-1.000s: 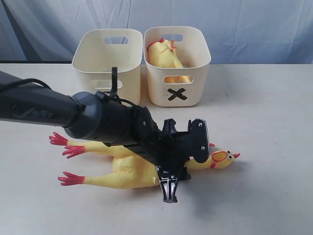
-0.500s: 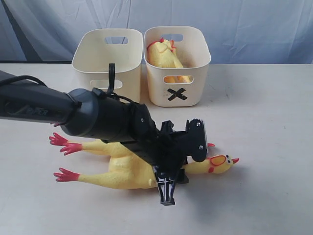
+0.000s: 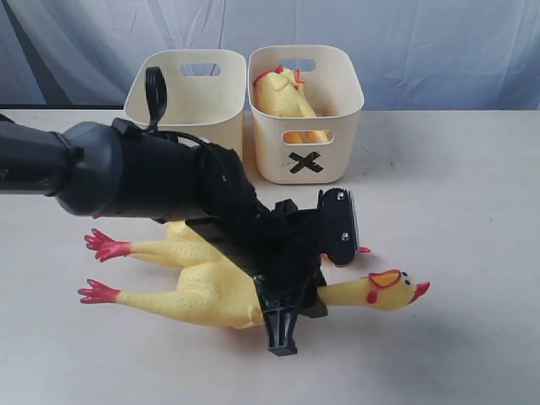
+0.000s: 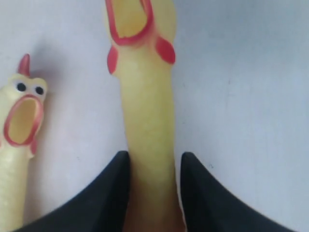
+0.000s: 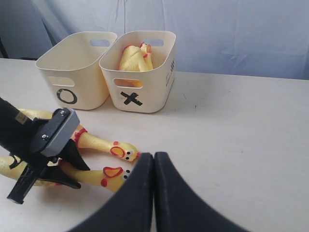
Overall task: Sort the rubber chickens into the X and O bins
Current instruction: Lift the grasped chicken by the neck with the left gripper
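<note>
Beside gripped chicken (image 3: pixel 211 291): second chicken (image 4: pixel 20 121) | left arm (image 3: pixel 126 173) blocks O bin (image 3: pixel 173 97) front

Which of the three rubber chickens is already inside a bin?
The chicken in the X bin. On the table lie the loose chicken and the front chicken, its neck between the jaws of the left gripper.

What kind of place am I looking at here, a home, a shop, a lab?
Most likely a robotics lab test bench: a plain pale table before a hung cloth backdrop, an X bin and an O bin, and a black robot arm over a rubber chicken.
</note>
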Controlling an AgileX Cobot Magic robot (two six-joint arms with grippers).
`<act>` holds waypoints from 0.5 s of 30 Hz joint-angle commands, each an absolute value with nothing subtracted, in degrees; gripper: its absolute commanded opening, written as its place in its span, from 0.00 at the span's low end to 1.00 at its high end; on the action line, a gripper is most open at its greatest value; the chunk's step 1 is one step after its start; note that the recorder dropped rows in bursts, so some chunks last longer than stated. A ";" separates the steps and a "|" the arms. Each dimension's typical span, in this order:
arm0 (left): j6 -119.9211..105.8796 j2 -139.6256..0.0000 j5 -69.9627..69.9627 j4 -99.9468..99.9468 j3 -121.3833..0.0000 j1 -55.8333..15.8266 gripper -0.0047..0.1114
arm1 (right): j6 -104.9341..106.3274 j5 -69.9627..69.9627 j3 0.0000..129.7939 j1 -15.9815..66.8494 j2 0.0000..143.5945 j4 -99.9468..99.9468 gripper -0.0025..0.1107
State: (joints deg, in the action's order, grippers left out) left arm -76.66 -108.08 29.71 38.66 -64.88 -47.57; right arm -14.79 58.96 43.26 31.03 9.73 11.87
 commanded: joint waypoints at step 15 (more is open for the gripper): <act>-73.86 -96.85 13.91 40.31 -68.11 -47.56 0.04 | -14.63 58.95 43.04 30.82 9.48 11.99 0.02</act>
